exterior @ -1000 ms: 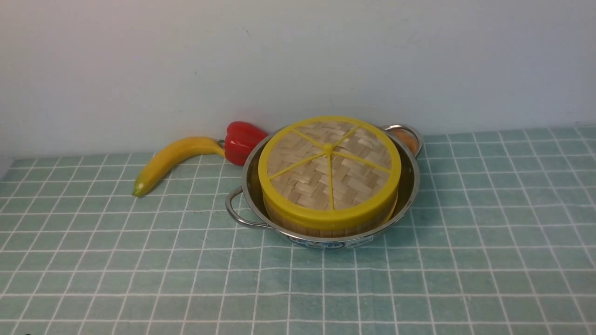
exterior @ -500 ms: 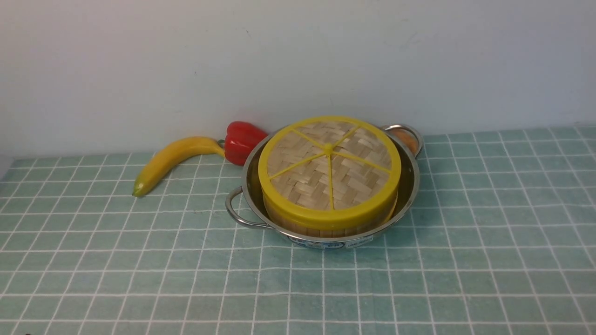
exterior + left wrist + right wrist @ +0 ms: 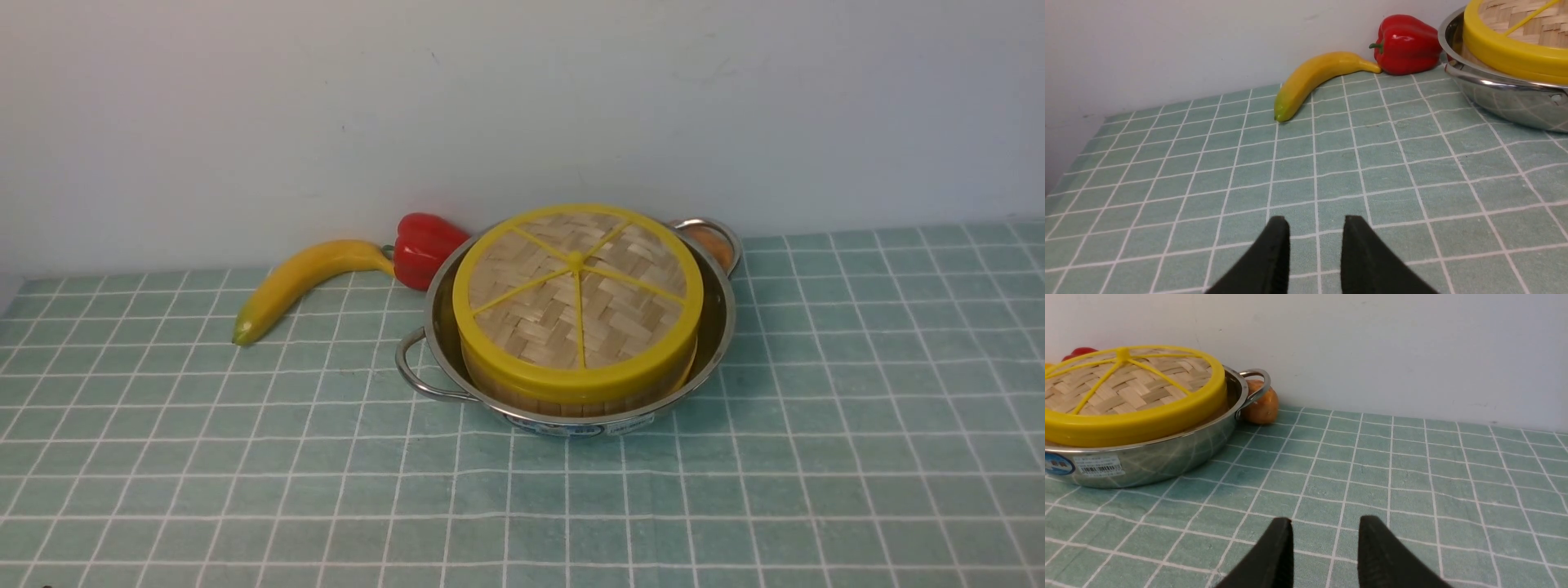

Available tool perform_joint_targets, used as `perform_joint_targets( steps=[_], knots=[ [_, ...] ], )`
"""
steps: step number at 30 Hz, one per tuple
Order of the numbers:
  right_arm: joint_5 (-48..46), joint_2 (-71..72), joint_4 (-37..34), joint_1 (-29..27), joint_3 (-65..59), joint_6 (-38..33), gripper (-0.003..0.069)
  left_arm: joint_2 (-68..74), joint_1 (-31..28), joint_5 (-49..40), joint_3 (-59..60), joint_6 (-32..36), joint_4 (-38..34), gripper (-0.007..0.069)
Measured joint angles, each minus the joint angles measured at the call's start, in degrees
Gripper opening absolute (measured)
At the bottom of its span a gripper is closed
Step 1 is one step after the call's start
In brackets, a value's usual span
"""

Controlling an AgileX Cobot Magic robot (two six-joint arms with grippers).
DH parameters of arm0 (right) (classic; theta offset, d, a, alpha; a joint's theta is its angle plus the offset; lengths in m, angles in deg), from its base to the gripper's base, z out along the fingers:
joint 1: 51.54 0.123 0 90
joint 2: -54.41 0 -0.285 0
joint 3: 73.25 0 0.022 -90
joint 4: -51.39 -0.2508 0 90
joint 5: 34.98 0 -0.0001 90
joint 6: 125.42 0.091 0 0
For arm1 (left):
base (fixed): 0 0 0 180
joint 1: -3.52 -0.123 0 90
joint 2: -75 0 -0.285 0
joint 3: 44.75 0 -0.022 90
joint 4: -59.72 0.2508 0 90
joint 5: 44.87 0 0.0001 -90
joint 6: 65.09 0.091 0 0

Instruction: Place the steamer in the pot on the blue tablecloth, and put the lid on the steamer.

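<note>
The shiny steel pot stands on the teal grid tablecloth near the back wall. The steamer sits inside it; only its bamboo side shows, its contents are hidden. The woven lid with yellow rim and spokes lies flat on top of the steamer. My left gripper hovers low over bare cloth, left of the pot, open and empty. My right gripper is over bare cloth to the right of the pot, open and empty. Neither gripper shows in the front view.
A yellow banana and a red pepper lie behind the pot on its left, against the white wall. A small orange item sits behind the pot's far handle.
</note>
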Motion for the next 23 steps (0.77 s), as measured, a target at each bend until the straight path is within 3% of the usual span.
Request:
perform_joint_targets(
  steps=[23],
  knots=[
    [0.00,0.00,0.00,0.00,0.00,0.00,0.0249,0.00,0.00,0.00,0.00,0.00,0.00,0.0223]
  ],
)
